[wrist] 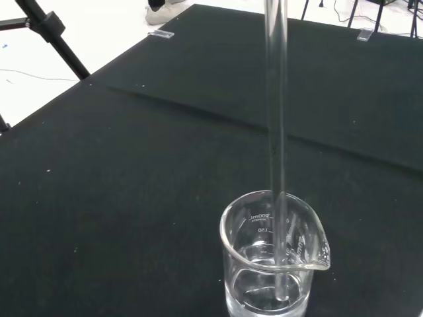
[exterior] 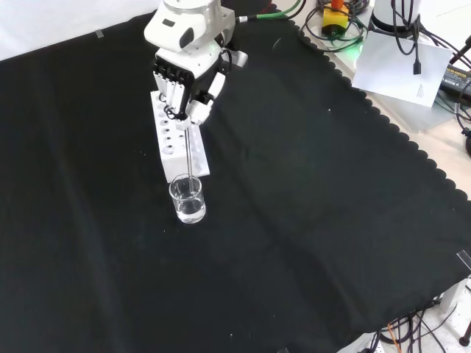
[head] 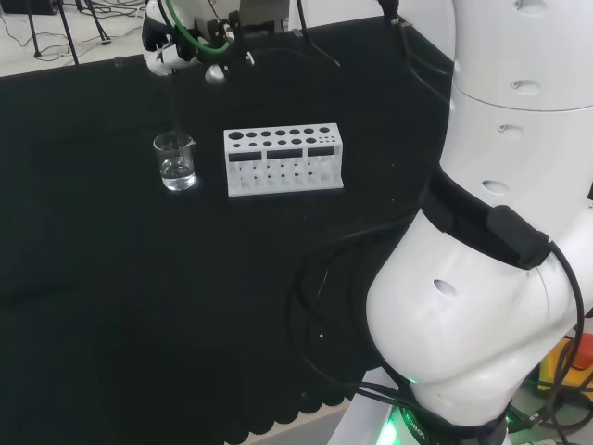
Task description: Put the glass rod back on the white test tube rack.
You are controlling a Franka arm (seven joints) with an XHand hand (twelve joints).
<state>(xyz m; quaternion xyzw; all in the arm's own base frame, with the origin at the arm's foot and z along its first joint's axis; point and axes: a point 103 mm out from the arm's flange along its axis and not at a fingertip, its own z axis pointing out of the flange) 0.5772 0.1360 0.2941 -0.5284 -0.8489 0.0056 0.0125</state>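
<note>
In the front view the hand [exterior: 188, 84] hides the far end of the white test tube rack [exterior: 179, 151]. Its downward-pointing fingers pinch the upright glass rod [exterior: 192, 151], whose lower end stands in the beaker [exterior: 188, 200] of clear liquid, just near the rack.

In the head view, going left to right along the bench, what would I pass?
Beaker with some clear liquid and the glass rod standing in it → white test tube rack → the arm's own big white links.
</note>
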